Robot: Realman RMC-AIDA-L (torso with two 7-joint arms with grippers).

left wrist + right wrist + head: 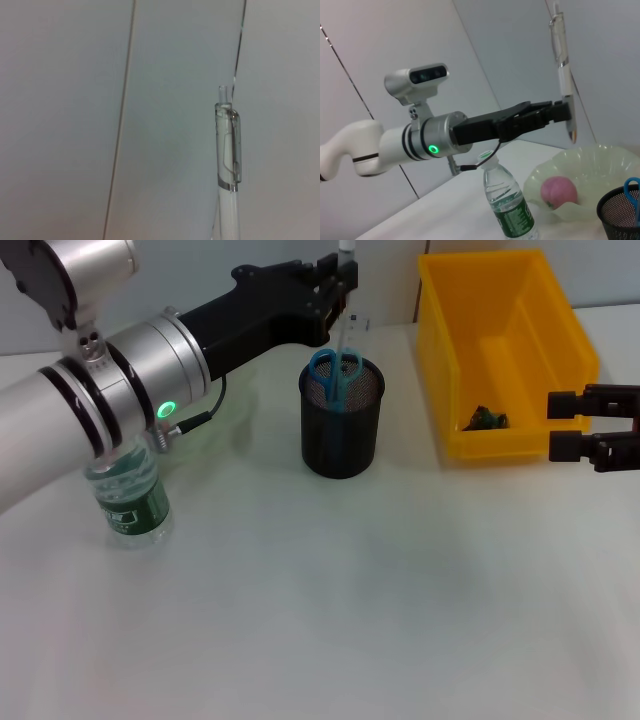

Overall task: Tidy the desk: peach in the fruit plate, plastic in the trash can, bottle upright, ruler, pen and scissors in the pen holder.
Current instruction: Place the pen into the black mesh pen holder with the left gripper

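Your left gripper [343, 292] holds the pen [345, 320] upright, fingers pinching its clear barrel part-way up, directly above the pen holder [342, 430] at the far centre of the worktop [330, 610]. The pen is light, stiff and smooth, so judge it liable to slip or swing; a grip on the barrel below the clip looks soundest. The blue scissors [336, 375] already stand in the holder with handles at the rim, so the open room is narrow: aim the tip beside the handles, not onto them. The bottle [128, 495] stands upright at the near left, under your left forearm. The peach [559, 192] lies in the fruit plate [600, 160]. Your right gripper [572, 425] waits, fingers spread, near the trash can [500, 350] on the right, well apart.
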